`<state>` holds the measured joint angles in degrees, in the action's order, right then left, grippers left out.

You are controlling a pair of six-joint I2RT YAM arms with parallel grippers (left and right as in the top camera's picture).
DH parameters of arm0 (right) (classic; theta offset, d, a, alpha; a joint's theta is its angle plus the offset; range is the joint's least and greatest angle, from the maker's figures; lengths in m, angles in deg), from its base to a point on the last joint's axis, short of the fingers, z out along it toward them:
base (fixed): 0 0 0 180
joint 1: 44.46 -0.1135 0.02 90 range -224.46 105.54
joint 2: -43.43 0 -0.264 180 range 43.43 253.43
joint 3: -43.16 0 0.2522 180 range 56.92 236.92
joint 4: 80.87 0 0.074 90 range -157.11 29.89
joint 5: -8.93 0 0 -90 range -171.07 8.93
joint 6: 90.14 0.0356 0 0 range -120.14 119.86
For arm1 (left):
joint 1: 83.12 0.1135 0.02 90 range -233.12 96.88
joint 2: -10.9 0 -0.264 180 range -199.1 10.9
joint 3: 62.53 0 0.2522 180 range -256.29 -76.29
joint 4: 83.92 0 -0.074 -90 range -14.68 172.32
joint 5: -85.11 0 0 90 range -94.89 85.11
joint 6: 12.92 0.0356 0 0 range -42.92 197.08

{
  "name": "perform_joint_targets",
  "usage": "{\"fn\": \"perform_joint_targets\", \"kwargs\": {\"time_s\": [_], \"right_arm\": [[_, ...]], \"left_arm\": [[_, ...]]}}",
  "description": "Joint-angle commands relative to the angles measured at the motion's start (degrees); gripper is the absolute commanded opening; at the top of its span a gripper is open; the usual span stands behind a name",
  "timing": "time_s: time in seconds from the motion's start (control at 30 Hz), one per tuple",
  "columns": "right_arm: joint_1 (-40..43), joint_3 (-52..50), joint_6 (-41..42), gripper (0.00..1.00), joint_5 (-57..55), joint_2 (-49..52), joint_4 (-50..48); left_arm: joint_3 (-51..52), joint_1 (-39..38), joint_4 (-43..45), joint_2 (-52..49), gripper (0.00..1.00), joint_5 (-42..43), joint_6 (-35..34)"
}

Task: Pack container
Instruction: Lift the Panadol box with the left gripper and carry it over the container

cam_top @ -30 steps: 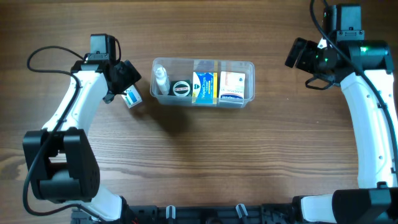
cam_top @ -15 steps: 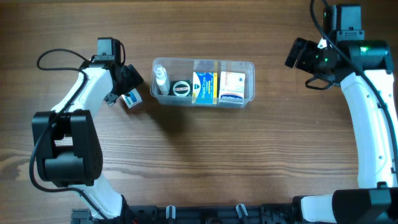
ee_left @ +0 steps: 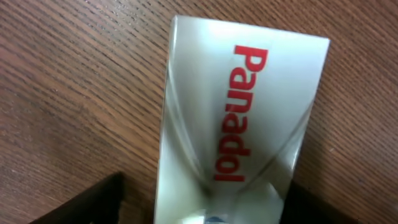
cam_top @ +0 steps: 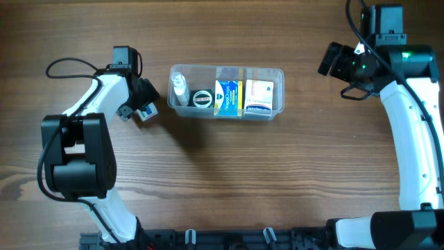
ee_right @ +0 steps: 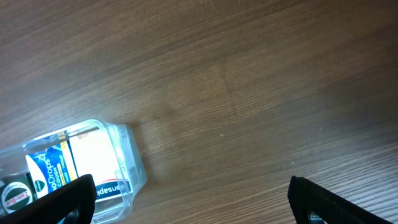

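Item, far left: my left fingers [ee_left: 87,202], dark and blunt, stood apart on either side of the Panadol box [ee_left: 242,118], one showing a strip of bare wood between itself and the card, so not clamped. I judged them set astride it for pickup, this being the one piece outside the tub. The box: glossy white carton, red lettering, sharp-edged, lying flat on the table [cam_top: 222,173] just left of the container [cam_top: 279,90]. Item, centre: the container, clear thin plastic, rectangular with rounded corners and a rim, resting on the brown, grained wood between my two arms. Contents, left to right: a small white bottle [cam_top: 180,89] lying crosswise; a dark green box with a round white label [cam_top: 202,99]; a blue and white lozenge carton [cam_top: 227,97]; a white carton [cam_top: 258,96], the cartons close together. Little spare room showed, so the last box would probably need careful fitting. Item, far right: my right fingers [ee_right: 68,199], spread wide and holding nothing, held well clear of the container, presumably to leave room.
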<state>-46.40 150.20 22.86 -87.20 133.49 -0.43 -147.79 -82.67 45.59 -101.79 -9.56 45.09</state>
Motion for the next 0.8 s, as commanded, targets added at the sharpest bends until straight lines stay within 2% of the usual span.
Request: {"fn": "perform_joint_targets", "kwargs": {"time_s": [0.0,0.07,0.13,0.2,0.27,0.33,0.4,0.53,0.63,0.77], "right_arm": [[0.04,0.42,-0.5,1.0,-0.96,0.2,-0.2],[0.04,0.42,-0.5,1.0,-0.96,0.2,-0.22],[0.04,0.42,-0.5,1.0,-0.96,0.2,-0.2],[0.04,0.42,-0.5,1.0,-0.96,0.2,-0.2],[0.04,0.42,-0.5,1.0,-0.96,0.2,-0.2],[0.04,0.42,-0.5,1.0,-0.96,0.2,-0.2],[0.04,0.42,-0.5,1.0,-0.96,0.2,-0.2],[0.04,0.42,-0.5,1.0,-0.96,0.2,-0.2],[0.04,0.42,-0.52,1.0,-0.96,0.2,-0.2],[0.04,0.42,-0.5,1.0,-0.96,0.2,-0.22]], "left_arm": [[-0.5,0.07,-0.85,-1.11,0.77,-0.59,0.28],[-0.5,0.07,-1.27,-1.11,0.81,-0.61,0.28],[-0.5,0.07,-1.29,-1.01,0.8,-1.11,0.28],[-0.52,0.11,-1.9,-0.74,0.74,-2.78,0.28],[-0.52,0.09,-2.1,-0.55,0.63,-3.63,0.28],[-0.52,0.09,-2.1,-0.55,0.56,-3.8,0.31],[-0.52,0.09,-2.12,-0.44,0.58,-3.8,0.31],[-0.59,0.09,-2.16,1.68,0.57,-5.92,5.03],[-0.57,0.09,-3.54,7.21,0.55,-9.38,5.03],[-0.59,0.02,-3.56,16.02,0.51,-9.49,5.07]]}}
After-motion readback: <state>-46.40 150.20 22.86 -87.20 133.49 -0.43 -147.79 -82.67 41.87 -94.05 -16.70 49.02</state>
